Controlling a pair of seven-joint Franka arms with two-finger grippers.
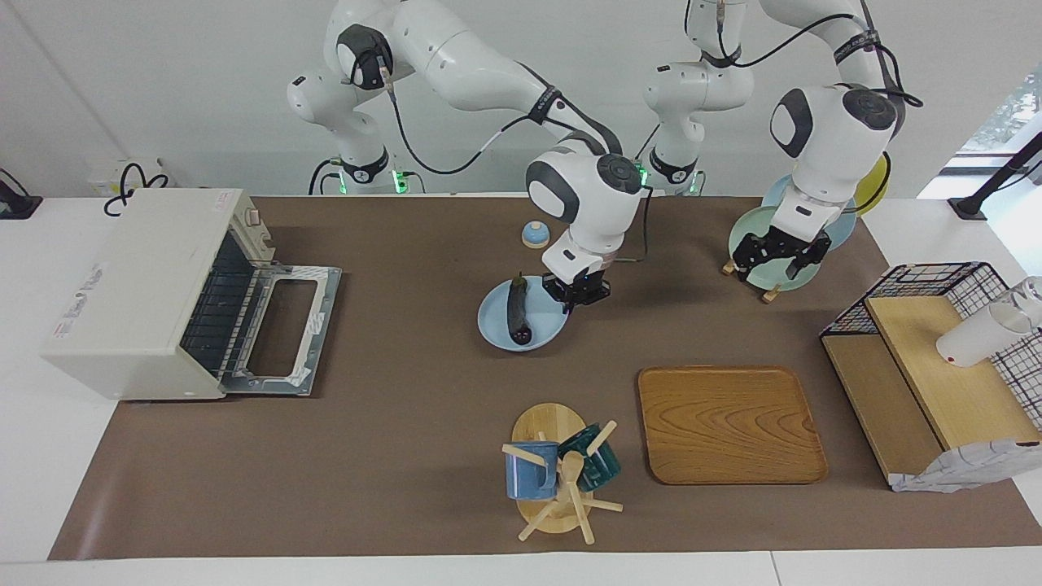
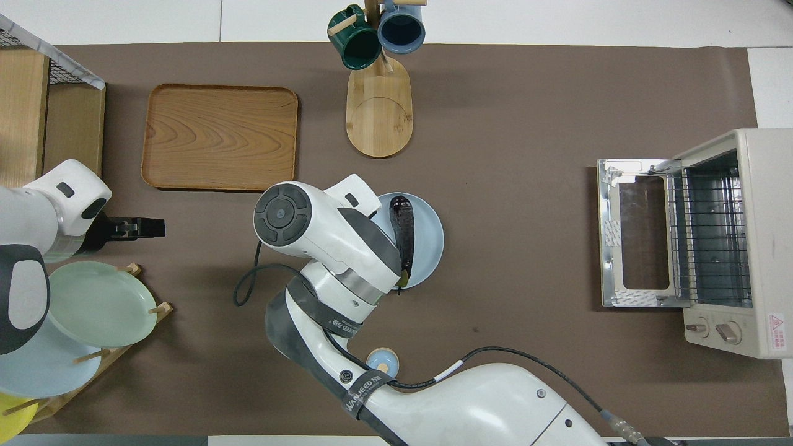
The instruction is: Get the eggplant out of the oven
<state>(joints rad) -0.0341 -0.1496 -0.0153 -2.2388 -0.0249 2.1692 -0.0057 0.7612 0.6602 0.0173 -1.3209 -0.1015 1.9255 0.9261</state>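
The dark purple eggplant (image 1: 516, 313) lies on a light blue plate (image 1: 496, 334) at the table's middle; both also show in the overhead view, the eggplant (image 2: 404, 226) on the plate (image 2: 429, 243). My right gripper (image 1: 575, 295) is shut on the plate's rim, at the edge toward the left arm's end. The plate is low at the table; I cannot tell whether it rests on it. The off-white oven (image 1: 138, 285) stands at the right arm's end, its door (image 1: 285, 330) folded down flat and its wire rack (image 2: 712, 235) bare. My left gripper (image 1: 772, 259) is open over the plate rack.
A small blue lidded pot (image 1: 535, 234) stands nearer to the robots than the plate. A wooden tray (image 1: 728, 423) and a mug tree (image 1: 558, 472) stand farther out. A plate rack (image 1: 773, 281) and a wire-fronted shelf (image 1: 936, 358) are at the left arm's end.
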